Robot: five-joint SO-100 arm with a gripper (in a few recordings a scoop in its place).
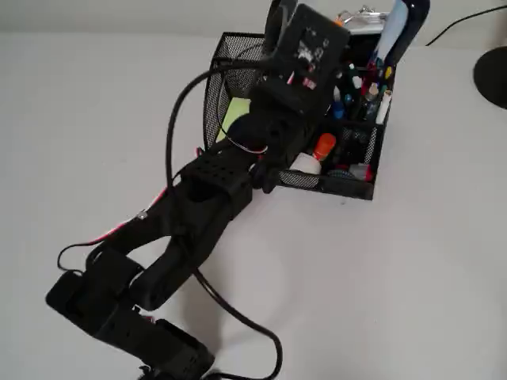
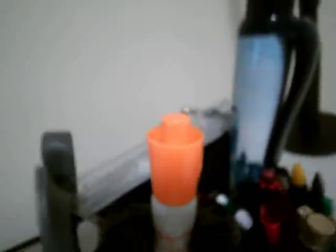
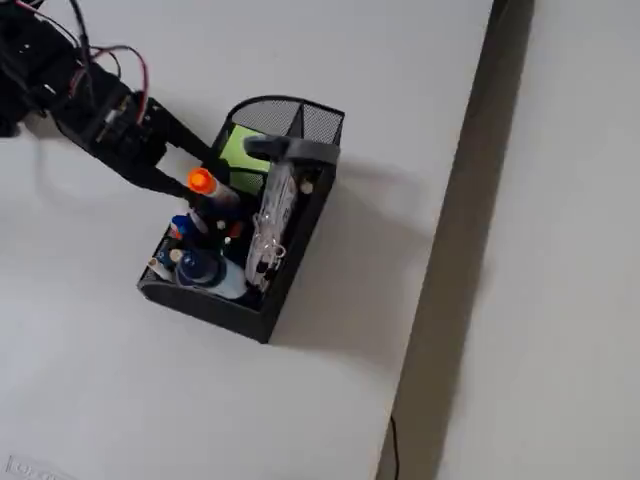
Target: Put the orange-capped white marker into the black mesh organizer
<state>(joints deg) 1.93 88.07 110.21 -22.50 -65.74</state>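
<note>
The orange-capped white marker (image 2: 175,157) stands upright, cap up, inside the black mesh organizer (image 1: 342,187), in a front compartment beside other pens. Its cap (image 1: 324,146) and a bit of white barrel show in the overhead view next to the arm's wrist. In the fixed view my gripper (image 3: 195,172) reaches over the organizer's (image 3: 252,308) left wall, its two black fingers spread on either side of the orange cap (image 3: 201,182). In the wrist view a grey finger (image 2: 56,181) stands well left of the marker, with a gap between them. The gripper looks open.
The organizer also holds a blue bottle (image 2: 260,100), several pens, a clear stapler-like item (image 3: 272,215) and a green notepad (image 3: 238,148). A dark round base (image 1: 493,75) sits at the overhead view's right edge. The arm's cable (image 1: 238,317) trails over the table.
</note>
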